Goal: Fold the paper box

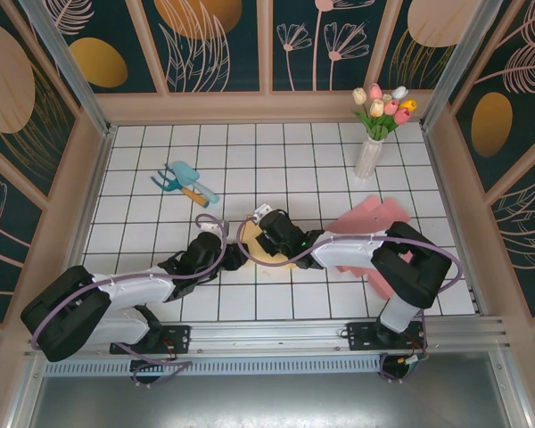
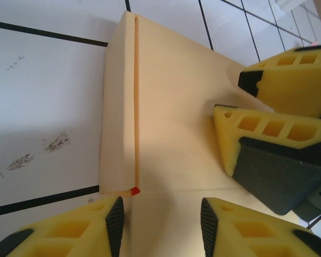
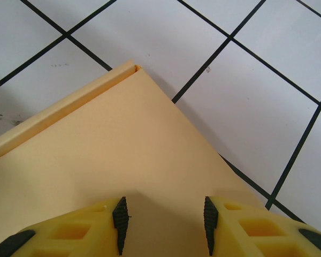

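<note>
The paper box [image 1: 276,263] is a pale cream sheet lying flat on the white tiled table at the middle front, mostly covered by both arms. In the left wrist view the box [image 2: 171,107] has a narrow side flap [image 2: 117,107] folded up along its left edge. My left gripper [image 2: 161,222] is open, its jaws apart over the box panel, the left pad beside the flap's end. My right gripper [image 3: 165,222] is open too, low over a corner of the box [image 3: 123,150]. Its yellow fingers [image 2: 257,128] reach in from the right, opposite my left gripper [image 1: 227,252].
Pink paper sheets [image 1: 374,218] lie right of the box, partly under the right arm. A white vase of tulips [image 1: 370,156] stands at the back right. Blue toy garden tools [image 1: 183,178] lie at the back left. Low walls ring the table.
</note>
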Tool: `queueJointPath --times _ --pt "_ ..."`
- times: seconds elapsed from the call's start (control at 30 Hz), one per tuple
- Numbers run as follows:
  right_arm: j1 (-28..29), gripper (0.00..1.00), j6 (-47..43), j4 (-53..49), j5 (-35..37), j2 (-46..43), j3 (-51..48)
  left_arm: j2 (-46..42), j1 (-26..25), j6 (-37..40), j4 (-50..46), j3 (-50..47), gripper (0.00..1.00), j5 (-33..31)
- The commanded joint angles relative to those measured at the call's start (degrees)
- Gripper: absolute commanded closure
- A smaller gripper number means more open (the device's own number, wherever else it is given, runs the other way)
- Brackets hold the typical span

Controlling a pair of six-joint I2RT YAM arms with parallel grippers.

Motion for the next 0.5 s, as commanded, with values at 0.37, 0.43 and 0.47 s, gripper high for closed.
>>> queueJointPath --times 0.37,0.43,0.47 --pt "0.2 0.54 2.4 -4.2 -1.7 -1.4 -0.9 2.9 -0.6 -2.1 7.1 -0.8 0.56 -2.3" --pt "0.2 0.54 3.3 -4.2 -2.6 -3.1 -1.0 2.9 -0.6 -2.2 7.2 -1.1 0.57 -2.9" --pt "0.4 0.54 4.0 -4.1 -3.1 -4.2 -1.1 3.0 -0.6 -2.3 7.3 -1.3 0.57 -3.1"
